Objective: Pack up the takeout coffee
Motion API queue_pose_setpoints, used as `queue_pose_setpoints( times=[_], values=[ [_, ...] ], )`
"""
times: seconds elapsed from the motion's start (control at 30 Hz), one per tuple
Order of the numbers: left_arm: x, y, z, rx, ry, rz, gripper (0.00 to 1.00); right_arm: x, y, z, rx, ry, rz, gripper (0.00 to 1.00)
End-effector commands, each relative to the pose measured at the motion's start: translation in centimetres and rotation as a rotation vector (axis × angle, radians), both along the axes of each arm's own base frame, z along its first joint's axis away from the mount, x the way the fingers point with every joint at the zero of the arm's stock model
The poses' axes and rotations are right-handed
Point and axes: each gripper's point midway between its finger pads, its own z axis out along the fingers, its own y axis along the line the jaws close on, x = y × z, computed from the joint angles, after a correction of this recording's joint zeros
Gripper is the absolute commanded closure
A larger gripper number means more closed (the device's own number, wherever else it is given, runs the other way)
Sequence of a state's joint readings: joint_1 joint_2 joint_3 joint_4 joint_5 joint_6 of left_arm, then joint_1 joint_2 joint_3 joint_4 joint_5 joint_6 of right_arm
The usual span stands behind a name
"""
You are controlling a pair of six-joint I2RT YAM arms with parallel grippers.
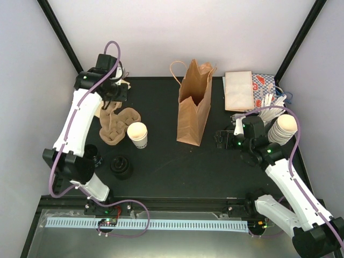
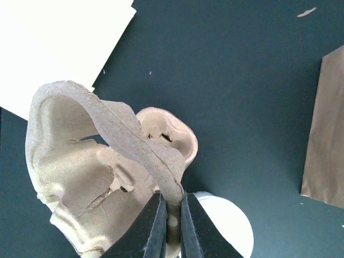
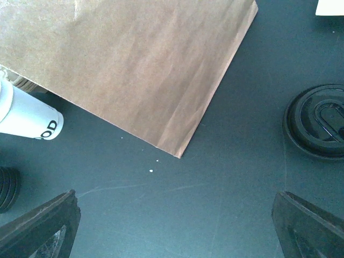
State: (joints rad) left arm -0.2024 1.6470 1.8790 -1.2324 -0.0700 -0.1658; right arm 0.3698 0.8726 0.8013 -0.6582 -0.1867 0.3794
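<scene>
The takeout coffee, a small white paper cup (image 1: 137, 134), stands upright on the black table left of centre. Its rim (image 2: 228, 228) shows below my left jaws, and its printed side (image 3: 29, 115) shows in the right wrist view. My left gripper (image 1: 110, 103) (image 2: 172, 207) is shut on a raised edge of the brown moulded-cardboard carrier (image 1: 119, 124) (image 2: 80, 172), just left of the cup. My right gripper (image 1: 221, 137) (image 3: 174, 231) is open above bare table, right of the brown paper bag (image 1: 194, 105) (image 3: 134, 64), which stands open between the arms.
A tall stack of cream cups (image 1: 283, 129) stands at the right by my right arm. Napkins (image 1: 238, 90), printed packets (image 1: 266, 86) and white utensils (image 1: 271, 102) lie at the back right. Black lids (image 1: 121, 166) (image 3: 317, 121) sit near the left arm's base.
</scene>
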Motion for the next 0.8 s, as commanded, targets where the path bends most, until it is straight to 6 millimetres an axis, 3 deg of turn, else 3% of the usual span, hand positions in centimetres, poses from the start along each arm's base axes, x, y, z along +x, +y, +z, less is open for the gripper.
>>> queue_pose_setpoints(
  times=[0.0, 0.13, 0.43, 0.67, 0.77],
  values=[
    [-2.6, 0.1, 3.3, -0.006, -0.048, -0.032, 0.92, 0.3, 0.3, 1.5, 0.014, -0.034, 0.008, 0.0],
    [-5.1, -2.2, 5.2, -0.075, -0.085, -0.105, 0.91, 0.3, 0.2, 1.6, 0.013, -0.037, 0.005, 0.0],
    [-13.7, -10.7, 7.7, -0.137, -0.162, -0.376, 0.9, 0.1, 0.0, 1.7, 0.008, -0.038, -0.002, 0.0],
    [-20.6, -17.4, 4.6, -0.076, -0.081, -0.565, 0.9, -0.3, 0.0, 1.9, 0.031, -0.043, -0.005, 0.0],
    [-21.9, -19.3, 2.5, -0.032, -0.036, -0.591, 0.92, -0.5, 0.1, 1.7, 0.039, -0.033, -0.008, 0.0]
  ],
)
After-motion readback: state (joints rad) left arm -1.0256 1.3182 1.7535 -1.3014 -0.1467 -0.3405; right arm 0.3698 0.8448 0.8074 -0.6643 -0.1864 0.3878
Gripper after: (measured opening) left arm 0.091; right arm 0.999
